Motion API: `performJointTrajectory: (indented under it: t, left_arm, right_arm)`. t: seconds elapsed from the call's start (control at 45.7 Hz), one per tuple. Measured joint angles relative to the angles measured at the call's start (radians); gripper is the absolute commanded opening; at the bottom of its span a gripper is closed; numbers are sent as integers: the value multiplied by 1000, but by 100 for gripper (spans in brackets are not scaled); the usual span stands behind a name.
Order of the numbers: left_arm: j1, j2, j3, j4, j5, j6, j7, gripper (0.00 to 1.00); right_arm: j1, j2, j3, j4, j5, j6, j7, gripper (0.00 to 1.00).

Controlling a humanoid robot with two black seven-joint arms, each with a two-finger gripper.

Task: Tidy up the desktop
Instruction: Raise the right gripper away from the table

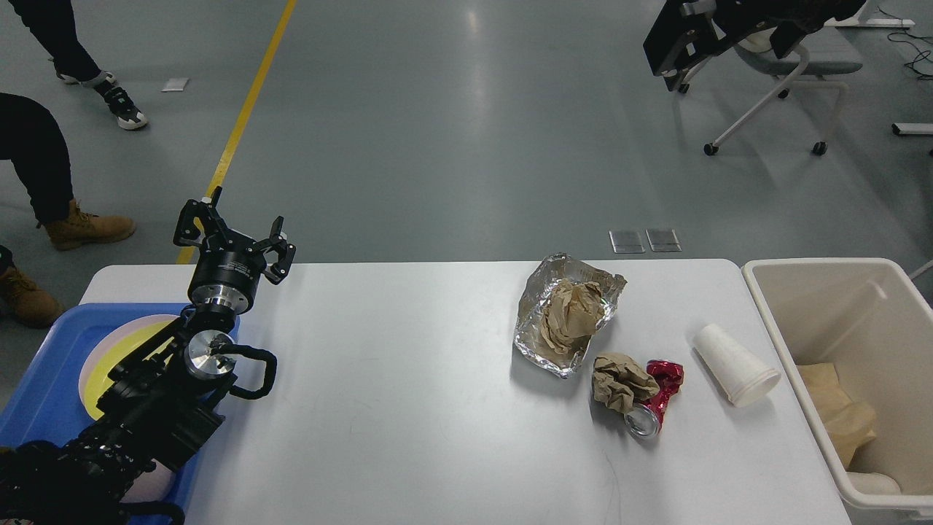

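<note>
Rubbish waits on the counter beside the bin, both arms clear of it

The white counter (408,394) fills the lower view; on its right part a foil wrapper (536,321) cups brown crumpled paper (574,313), with a second paper ball (618,380) touching a crushed red can (656,397) and a tipped white cup (735,364) nearest the cream bin (773,321), probably gathered there for short drops. The left tool (235,237) hovers above the blue tray (44,394) with fingers spread and empty. The right tool (674,44) is raised high and blurred; I cannot tell its opening. No readable writing shows on anything
</note>
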Motion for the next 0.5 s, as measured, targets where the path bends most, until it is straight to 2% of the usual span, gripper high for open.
performJointTrajectory:
  t: [0.153, 0.503]
  left_arm:
    - [0, 0, 0, 0, 0, 0, 0, 96]
    - [0, 0, 0, 0, 0, 0, 0, 96]
  right_arm:
    - [-10, -12, -6, 65, 0, 0, 0, 100]
    - [-100, -37, -13, 80, 0, 0, 0, 100]
